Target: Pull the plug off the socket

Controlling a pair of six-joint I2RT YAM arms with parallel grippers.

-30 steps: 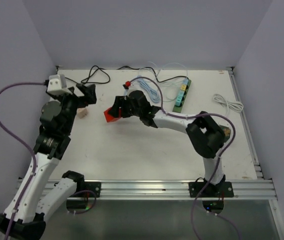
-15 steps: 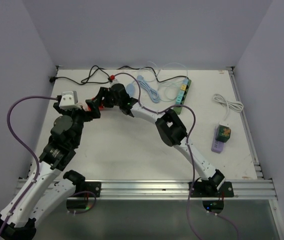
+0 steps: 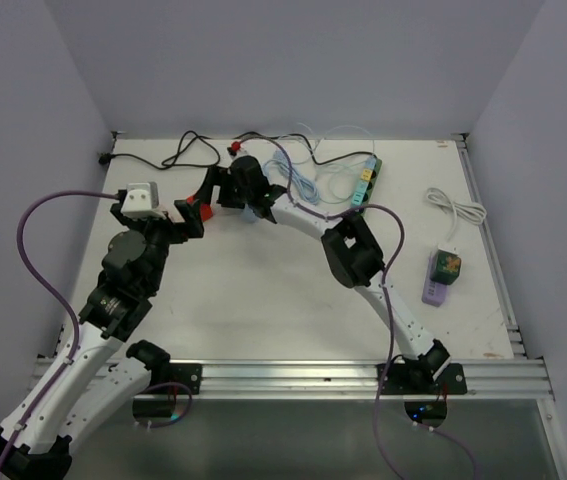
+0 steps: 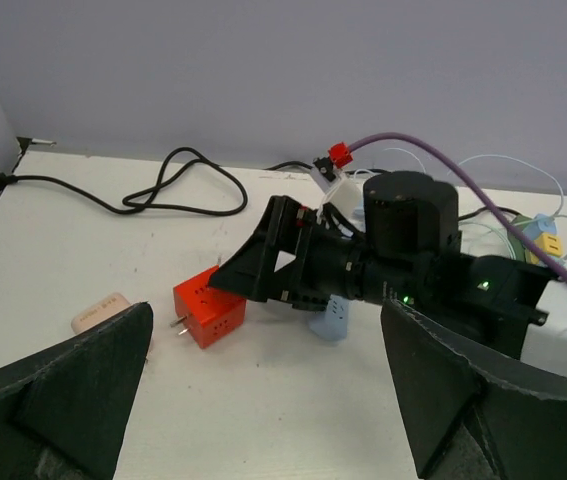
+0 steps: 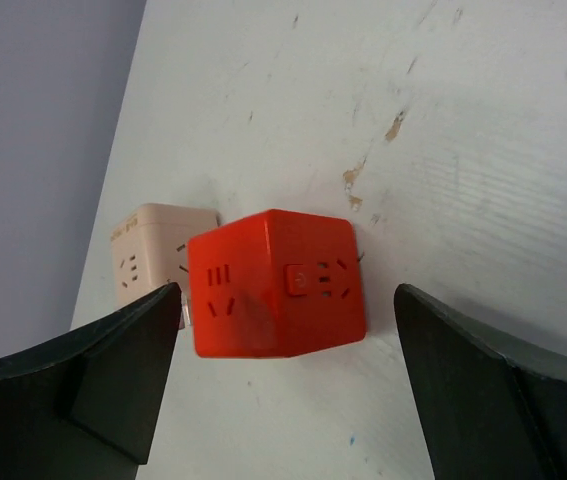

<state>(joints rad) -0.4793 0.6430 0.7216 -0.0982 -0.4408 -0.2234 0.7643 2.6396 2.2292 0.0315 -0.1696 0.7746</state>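
A red cube plug [image 4: 208,318] lies on the white table, its two metal prongs pointing left at a beige cube socket [image 4: 103,312]. The prongs are bare and a small gap separates the two cubes. In the right wrist view the red cube [image 5: 275,282] sits in front of the beige cube [image 5: 153,252]. My right gripper [image 5: 283,400] is open and empty, its fingers spread wide just above the red cube; it also shows in the left wrist view [image 4: 263,270]. My left gripper [image 4: 263,430] is open and empty, a little nearer than both cubes. From above, the red cube [image 3: 196,209] shows between both grippers.
A light blue power strip lies just right of the red cube. A black cable [image 3: 188,150] and a light blue cable [image 3: 298,175] lie at the back. A green power strip [image 3: 363,190], a white cable [image 3: 458,210] and a purple strip [image 3: 441,275] are to the right.
My right arm moved a little further left carrying the red cube, set it down by the beige cube and opened. My left arm drew back toward me.
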